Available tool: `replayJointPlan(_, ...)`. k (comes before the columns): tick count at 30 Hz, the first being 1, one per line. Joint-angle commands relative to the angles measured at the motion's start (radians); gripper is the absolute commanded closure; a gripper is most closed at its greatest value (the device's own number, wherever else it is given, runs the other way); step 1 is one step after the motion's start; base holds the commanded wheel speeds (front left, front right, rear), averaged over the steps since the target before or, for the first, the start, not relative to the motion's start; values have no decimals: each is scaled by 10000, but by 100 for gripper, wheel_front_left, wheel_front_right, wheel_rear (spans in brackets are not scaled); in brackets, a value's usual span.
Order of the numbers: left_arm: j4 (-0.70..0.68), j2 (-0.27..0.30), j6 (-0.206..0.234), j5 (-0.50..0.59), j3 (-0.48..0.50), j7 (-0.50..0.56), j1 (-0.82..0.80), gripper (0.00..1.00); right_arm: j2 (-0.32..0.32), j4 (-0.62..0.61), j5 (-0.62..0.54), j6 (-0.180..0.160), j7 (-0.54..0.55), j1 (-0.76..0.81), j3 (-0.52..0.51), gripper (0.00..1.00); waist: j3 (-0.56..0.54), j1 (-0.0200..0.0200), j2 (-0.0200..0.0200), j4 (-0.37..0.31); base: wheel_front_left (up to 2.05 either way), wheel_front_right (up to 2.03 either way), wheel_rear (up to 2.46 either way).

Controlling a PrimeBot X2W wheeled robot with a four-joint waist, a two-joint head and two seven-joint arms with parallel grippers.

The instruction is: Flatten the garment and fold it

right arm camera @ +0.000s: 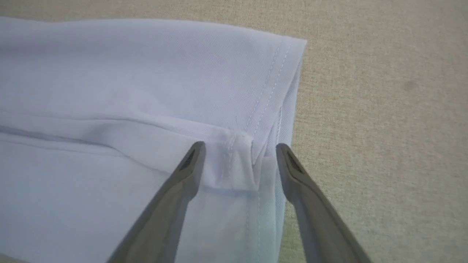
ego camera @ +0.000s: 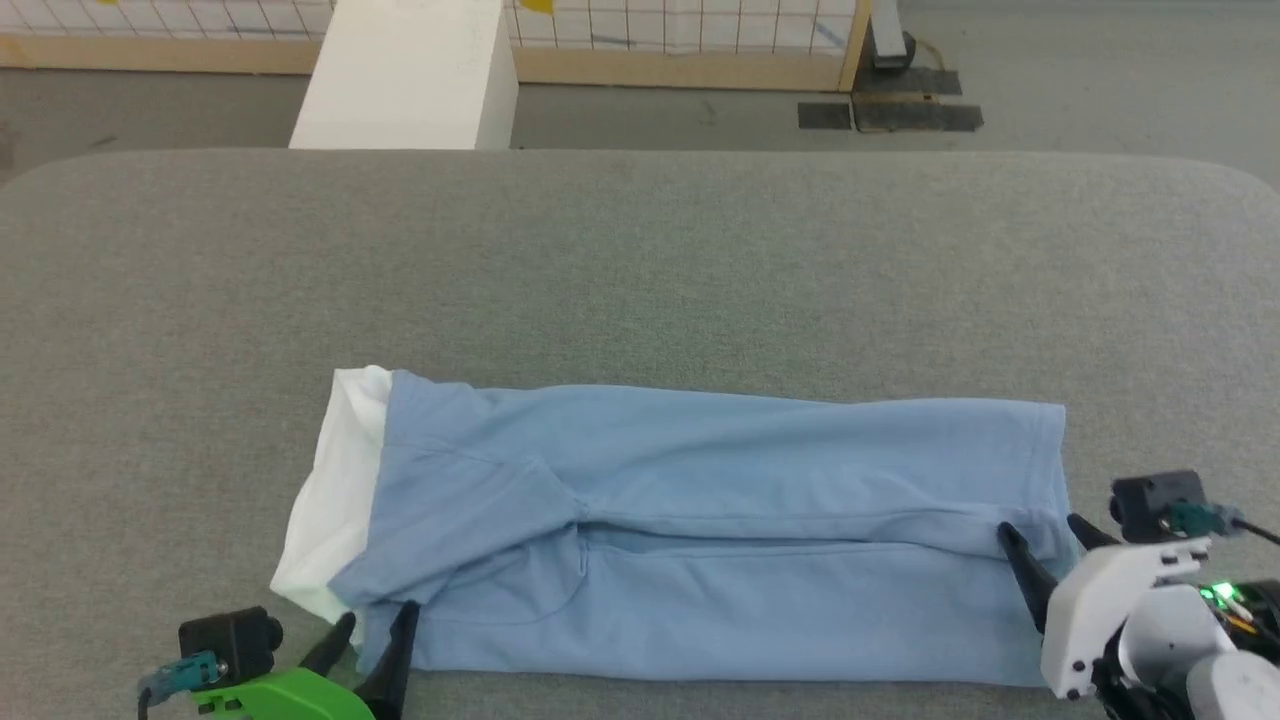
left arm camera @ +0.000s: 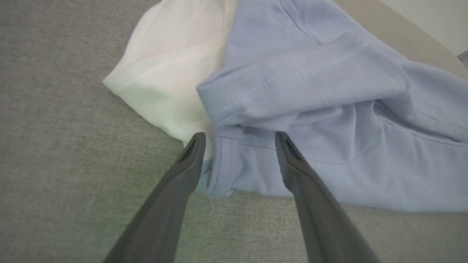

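Lengthwise fold done on light blue soft-knit polo shirt, grey cloth desk. Jaws of left gripper, right gripper wide apart, empty. Next, likely: regrip, fold crosswise.

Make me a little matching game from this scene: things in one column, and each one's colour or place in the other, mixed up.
Things:
1 polo shirt
2 collar
3 hem
4 table

Descriptions:
A white, at the shirt's left end
B grey, fabric-covered, under everything
C light blue, folded into a long strip
D stitched edge at the shirt's right end

Pairs: 1-C, 2-A, 3-D, 4-B
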Motion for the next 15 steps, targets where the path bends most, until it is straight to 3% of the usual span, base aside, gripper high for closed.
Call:
replayJointPlan(1, -15, -58, -57, 268, -31, -261, -81, 0, 227, -261, 103, -13, -216, 302, -242, 0, -219, 1, 31, 121, 0, 0, 0)
replayJointPlan(9, 175, -40, 65, 1919, -235, -2106, -842, 0, 1437, -1741, -20, -13, -1347, 1275, -1600, 0, -513, 1, 31, 239, 0, 0, 0)
replayJointPlan(15, 703, -307, -14, 2935, -146, -3116, -1956, 0, 1766, -2030, -119, -13, -1798, 1225, -2356, 0, -556, 1, 31, 295, 0, 0, 0)
